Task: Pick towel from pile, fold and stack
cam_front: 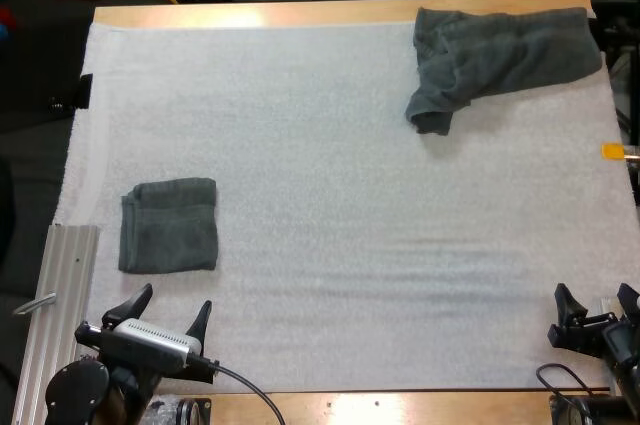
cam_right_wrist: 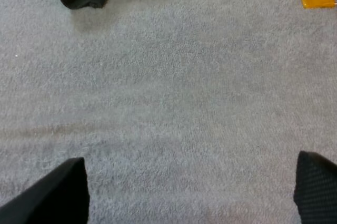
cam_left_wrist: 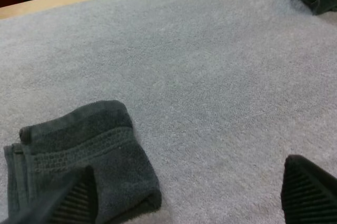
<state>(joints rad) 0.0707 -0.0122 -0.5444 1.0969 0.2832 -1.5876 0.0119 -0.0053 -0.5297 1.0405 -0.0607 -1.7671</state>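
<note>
Two released hands: left hand [cam_front: 177, 296] near folded towel [cam_front: 168, 225], right hand [cam_front: 592, 291] over white mat [cam_front: 350, 245].

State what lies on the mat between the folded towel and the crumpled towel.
Nothing lies there. In the high view, only bare white mat stretches between the folded towel and the crumpled towel.

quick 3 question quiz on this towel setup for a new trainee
1. True or false: the left gripper is shut on the folded towel.
2. Where does the crumpled towel lie? A) at the mat's far right corner B) on top of the folded towel C) between the left gripper's fingers
3. Fill in: the right gripper, like the left one, is ___.
Key: 1 false; 2 A; 3 open
</note>
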